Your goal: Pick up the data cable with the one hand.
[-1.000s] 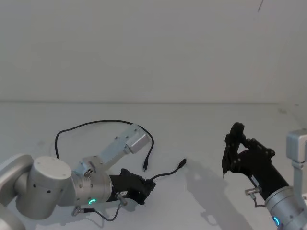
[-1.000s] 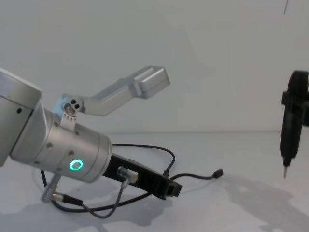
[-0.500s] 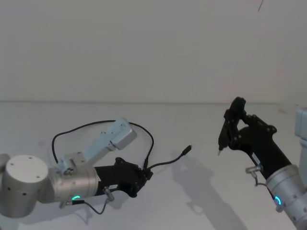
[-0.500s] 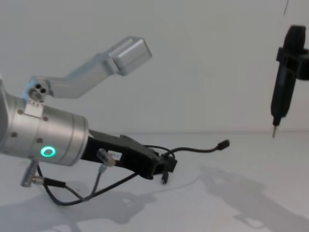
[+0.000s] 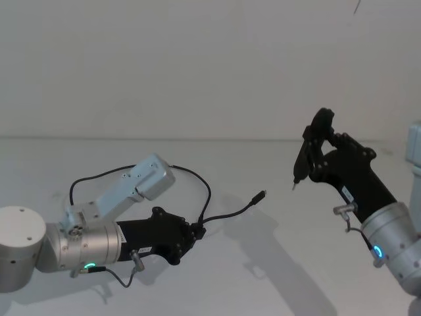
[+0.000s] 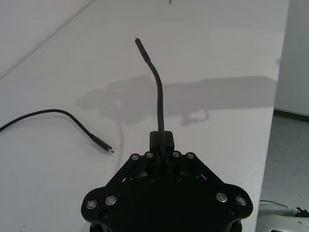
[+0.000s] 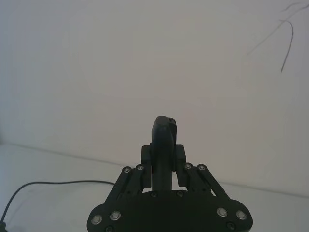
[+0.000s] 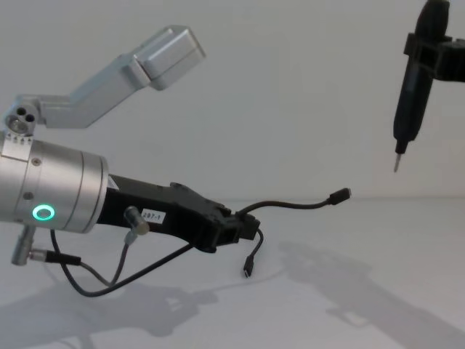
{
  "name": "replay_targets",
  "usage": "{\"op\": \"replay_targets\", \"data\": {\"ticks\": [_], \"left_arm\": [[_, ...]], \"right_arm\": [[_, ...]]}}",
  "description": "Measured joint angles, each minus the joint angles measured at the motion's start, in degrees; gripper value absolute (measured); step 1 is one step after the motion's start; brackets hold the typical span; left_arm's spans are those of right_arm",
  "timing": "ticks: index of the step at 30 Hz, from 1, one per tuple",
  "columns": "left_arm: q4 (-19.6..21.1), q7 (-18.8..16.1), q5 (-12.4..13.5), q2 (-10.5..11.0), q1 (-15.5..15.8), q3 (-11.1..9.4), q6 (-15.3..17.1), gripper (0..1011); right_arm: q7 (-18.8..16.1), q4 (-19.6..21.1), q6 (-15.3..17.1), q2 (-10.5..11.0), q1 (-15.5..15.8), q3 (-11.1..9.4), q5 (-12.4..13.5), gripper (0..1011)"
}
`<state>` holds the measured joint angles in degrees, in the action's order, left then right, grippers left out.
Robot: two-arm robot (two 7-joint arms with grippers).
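Left claw: black angular plastic, 7 o'clock, stretched out level, clamped on long thin black data cable
Cable end: pokes out toward 2 o'clock
Right claw: raised, 3 o'clock, pinching slim black pen-like tool

A: Head camera position?
B: Mounted high. It faces forward and down onto the table at medium range.
A: Chest camera?
B: Mounted lower. It looks across the table from the side, very near the left gripper. Both views share the data cable and, at right, the pen-like tool.
A: Wrist cameras?
B: Each sits close behind its gripper, facing along the fingers. The left one looks over the far table; the one behind the right gripper looks toward the wall.
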<state>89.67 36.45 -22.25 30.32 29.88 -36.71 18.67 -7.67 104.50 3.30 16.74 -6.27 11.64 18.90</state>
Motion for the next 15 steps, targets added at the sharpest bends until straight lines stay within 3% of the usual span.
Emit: {"op": "replay_targets", "data": {"ticks": [15], "left_arm": [[0.37,1.13,-0.33,0.86,-0.06,0.29,-1.61,36]], "right_arm": [[-2.31,-3.99,-0.81,-0.98,-4.13,0.15,-0.22,279]]}}
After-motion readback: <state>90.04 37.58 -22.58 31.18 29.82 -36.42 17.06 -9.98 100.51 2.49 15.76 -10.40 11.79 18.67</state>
